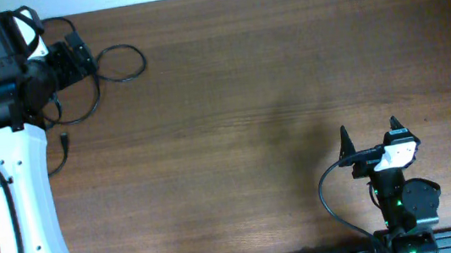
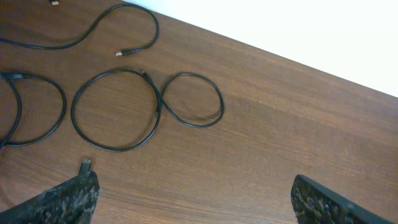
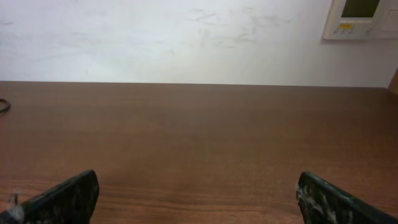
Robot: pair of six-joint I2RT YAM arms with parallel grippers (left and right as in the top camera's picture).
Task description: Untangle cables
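Observation:
The cables lie at the table's far left. In the left wrist view one thin black cord forms a figure-eight of two loops (image 2: 159, 104). Another curves above it to a small plug (image 2: 119, 53), and a third loops at the left edge (image 2: 64, 104). A plug end (image 2: 85, 165) sits by my left finger. Overhead, a cable loop (image 1: 144, 63) shows just right of my left gripper (image 1: 85, 55). That left gripper (image 2: 196, 202) hangs open above the cords. My right gripper (image 1: 369, 134) is open and empty at the front right, far from the cables.
The table's far edge meets a white wall (image 3: 186, 37) with a control panel (image 3: 360, 18) at the upper right. The left arm's white link (image 1: 21, 201) runs along the left side. A thick black wire (image 1: 328, 200) curves beside the right arm.

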